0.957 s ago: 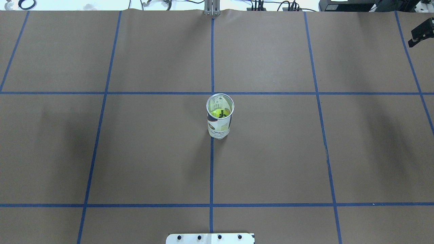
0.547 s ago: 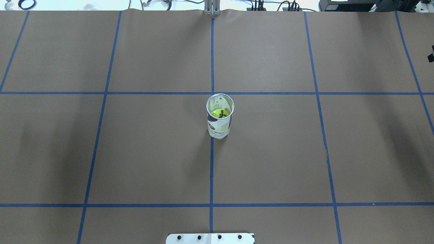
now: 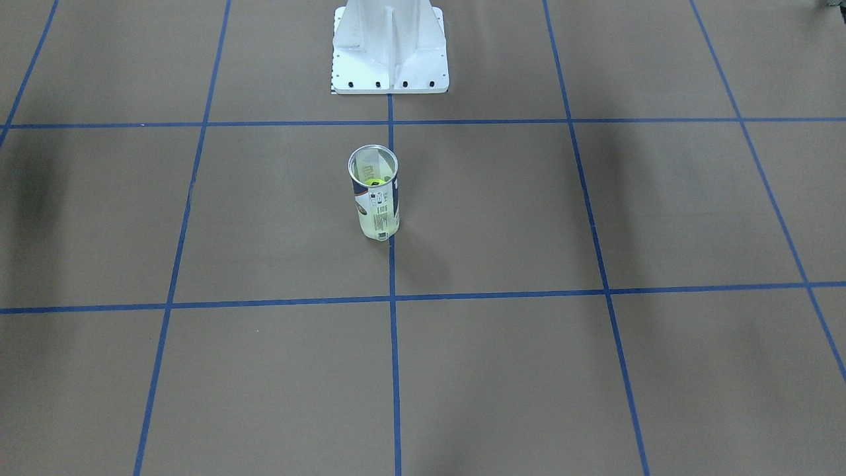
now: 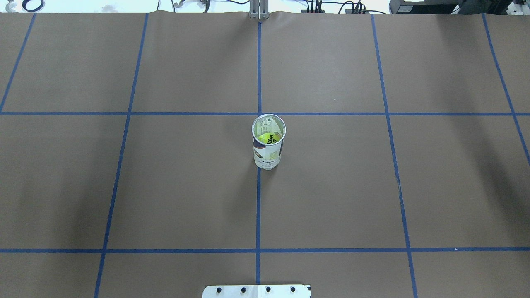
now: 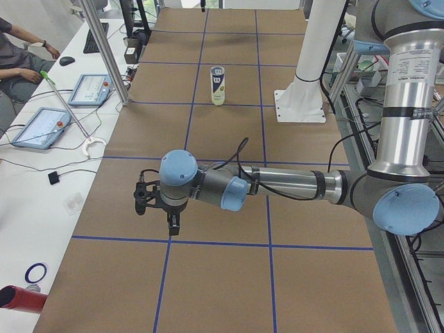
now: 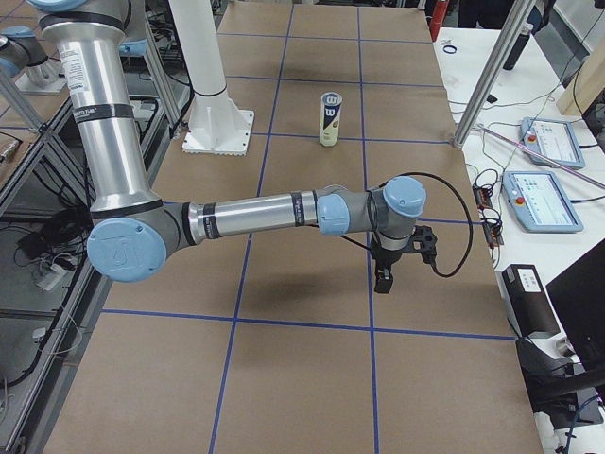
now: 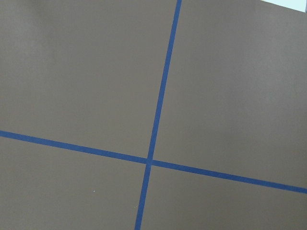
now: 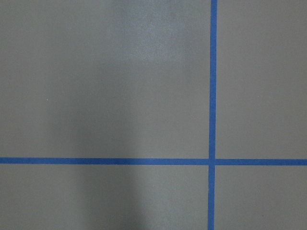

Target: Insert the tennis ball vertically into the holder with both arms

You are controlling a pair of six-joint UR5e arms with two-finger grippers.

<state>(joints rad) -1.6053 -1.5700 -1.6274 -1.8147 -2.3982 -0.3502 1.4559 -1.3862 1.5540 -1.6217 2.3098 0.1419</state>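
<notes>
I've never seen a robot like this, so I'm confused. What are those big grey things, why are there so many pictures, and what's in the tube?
The grey things are two robot arms at a brown table marked with blue tape. Each picture comes from a different camera: one looks down from behind the robot, one faces it, one sits at each table end, and one rides on each wrist. The wrist cameras show only table and tape. One end view shows the left arm up close with its black left hand; the other shows the right arm and right hand. I see nothing in either hand. The clear tube is the holder, standing upright mid-table with a yellow tennis ball inside.
</notes>
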